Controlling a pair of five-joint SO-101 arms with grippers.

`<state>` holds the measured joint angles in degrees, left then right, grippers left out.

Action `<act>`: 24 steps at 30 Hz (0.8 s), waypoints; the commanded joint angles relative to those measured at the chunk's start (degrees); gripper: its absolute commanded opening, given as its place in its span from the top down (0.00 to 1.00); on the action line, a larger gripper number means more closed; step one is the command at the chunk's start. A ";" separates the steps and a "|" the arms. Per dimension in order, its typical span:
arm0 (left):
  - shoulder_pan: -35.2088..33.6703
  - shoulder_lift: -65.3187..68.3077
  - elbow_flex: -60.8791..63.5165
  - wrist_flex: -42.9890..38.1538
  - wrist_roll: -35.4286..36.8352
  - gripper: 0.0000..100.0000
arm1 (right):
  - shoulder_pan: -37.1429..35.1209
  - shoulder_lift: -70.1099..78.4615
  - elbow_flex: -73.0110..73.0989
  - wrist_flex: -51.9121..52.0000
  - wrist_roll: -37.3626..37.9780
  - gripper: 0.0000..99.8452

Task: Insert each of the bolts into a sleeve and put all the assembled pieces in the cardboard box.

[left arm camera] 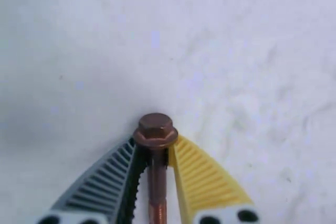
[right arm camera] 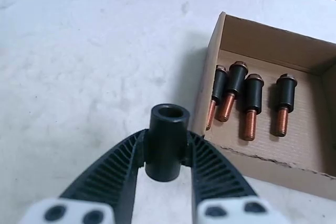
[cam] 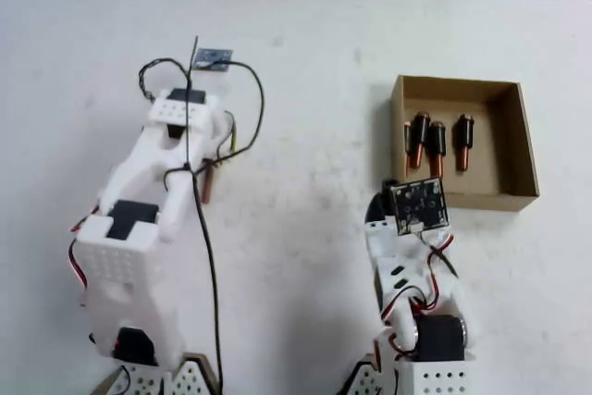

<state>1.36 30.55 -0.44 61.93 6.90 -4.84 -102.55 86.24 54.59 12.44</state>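
My left gripper [left arm camera: 156,174] is shut on a copper bolt [left arm camera: 156,131]; its hex head sticks out past the grey and yellow fingertips. In the high view that bolt [cam: 209,182] hangs at the left arm's tip over the bare table. My right gripper [right arm camera: 167,156] is shut on a black sleeve [right arm camera: 168,137], held upright with its bore open on top, just beside the cardboard box [right arm camera: 273,170]. Several assembled bolt-and-sleeve pieces [right arm camera: 251,103] lie side by side in the box [cam: 462,199]. The right arm's tip [cam: 418,206] sits at the box's near left corner.
The white table [cam: 305,90] stretches wide between the two arms and behind them. A small circuit board with black cables [cam: 211,60] is mounted at the left arm's tip. Dark clutter lines the table's far edge.
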 commanded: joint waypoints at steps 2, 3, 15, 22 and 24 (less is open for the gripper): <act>-0.66 -3.12 -4.13 8.18 -0.26 0.98 | 0.31 -0.75 -0.62 -1.36 0.88 0.98; -0.40 -4.26 -4.92 10.55 -0.70 0.98 | 0.04 -0.75 -0.62 -1.36 0.79 0.98; -0.66 -26.95 -5.36 25.58 -14.86 0.98 | -7.69 -0.75 3.08 -3.91 0.88 0.98; -0.66 -44.09 3.69 26.64 -18.55 0.98 | -14.11 -0.75 4.31 -7.43 0.88 0.98; -0.66 -49.36 7.82 26.55 -20.92 0.98 | -17.89 -0.75 4.31 -7.43 0.88 0.98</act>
<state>1.01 -9.36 4.31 88.31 -10.95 -18.29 -102.55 91.16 48.62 12.44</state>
